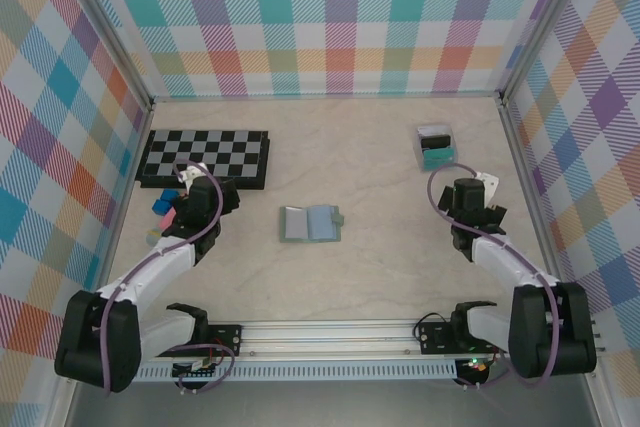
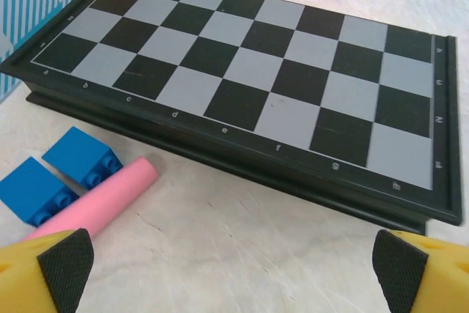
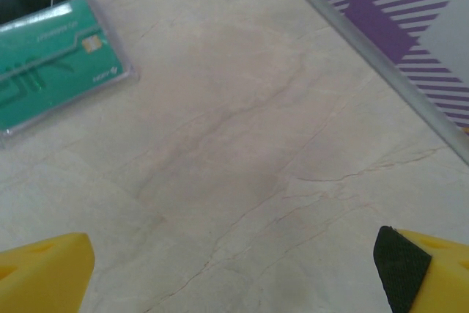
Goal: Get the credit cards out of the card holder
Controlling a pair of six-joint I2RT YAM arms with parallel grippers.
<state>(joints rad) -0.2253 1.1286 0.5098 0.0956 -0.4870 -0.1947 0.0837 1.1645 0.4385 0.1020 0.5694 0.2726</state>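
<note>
A folding case (image 1: 311, 224) lies open and flat in the middle of the table, sage green outside with grey-blue pockets facing up. The credit cards are in the card holder at the back right. A small pale flat piece (image 1: 152, 237) lies by the left wall; what it is I cannot tell. My left gripper (image 1: 185, 205) hangs open left of the folding case, near the chessboard's front edge. In the left wrist view, the left gripper (image 2: 234, 269) has only bare table between its pads (image 2: 67, 260). My right gripper (image 1: 467, 202) (image 3: 234, 269) stands open to the folding case's right, over bare table.
A black chessboard (image 1: 205, 157) (image 2: 256, 71) lies at the back left. Two blue blocks (image 2: 55, 174) and a pink cylinder (image 2: 95, 199) sit in front of it. The clear card holder holding a teal card (image 3: 51, 64) stands at the back right. Patterned walls enclose three sides.
</note>
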